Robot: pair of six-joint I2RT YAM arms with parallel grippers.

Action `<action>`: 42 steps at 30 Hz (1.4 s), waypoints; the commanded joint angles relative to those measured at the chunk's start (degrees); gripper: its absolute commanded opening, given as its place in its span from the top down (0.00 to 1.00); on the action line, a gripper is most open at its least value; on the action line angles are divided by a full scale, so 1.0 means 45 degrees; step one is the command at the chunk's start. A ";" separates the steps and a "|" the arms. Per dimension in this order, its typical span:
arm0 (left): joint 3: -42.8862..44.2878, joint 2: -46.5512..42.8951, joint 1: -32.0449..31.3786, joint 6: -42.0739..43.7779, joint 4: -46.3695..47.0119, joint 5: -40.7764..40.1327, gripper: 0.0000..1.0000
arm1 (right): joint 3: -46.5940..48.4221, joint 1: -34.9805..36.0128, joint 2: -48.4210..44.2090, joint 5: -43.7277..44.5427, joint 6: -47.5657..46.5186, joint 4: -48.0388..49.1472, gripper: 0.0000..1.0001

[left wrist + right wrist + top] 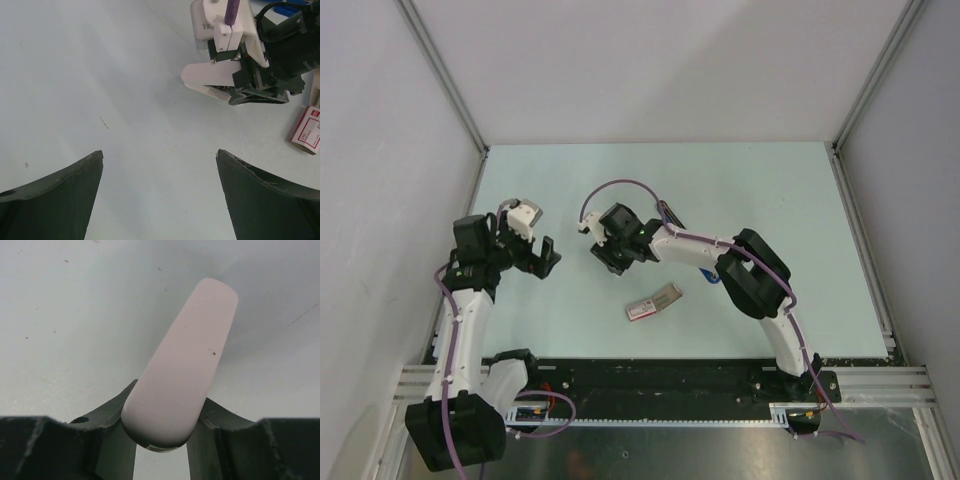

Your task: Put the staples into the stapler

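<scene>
The stapler point(185, 360) is a slim pale pink-white body here, lying between the fingers of my right gripper point(170, 395). Both fingers touch its sides near its rear end, and its nose points away over the table. The left wrist view shows the same stapler point(205, 77) sticking out of the right gripper point(250, 92) just above the surface. The pink-and-white staples box point(653, 301), its grey tray partly slid out, lies flat in front of the right gripper point(607, 250). No loose staples show. My left gripper point(545, 258) hangs open and empty point(160, 155) to the left.
The pale green table point(720, 190) is walled on three sides by white panels with metal corner posts. A black rail point(670, 375) carrying both arm bases runs along the near edge. The box point(306, 131) shows at the right edge of the left wrist view.
</scene>
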 commanded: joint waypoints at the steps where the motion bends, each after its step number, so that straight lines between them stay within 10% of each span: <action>1: -0.0176 0.0277 0.0061 0.0552 0.0013 0.0765 0.01 | 0.0645 0.0025 -0.0345 0.0307 -0.0322 -0.0028 0.58; 31: -0.0407 0.0224 0.0063 0.0592 0.0004 0.1186 0.01 | 0.0921 0.0015 -0.0934 0.0357 -0.0484 -0.0421 0.47; 42: -0.0399 0.0196 0.0056 0.0526 0.0003 0.1053 0.01 | 0.1135 -0.0099 -0.1284 -0.0411 0.0112 -0.0818 0.28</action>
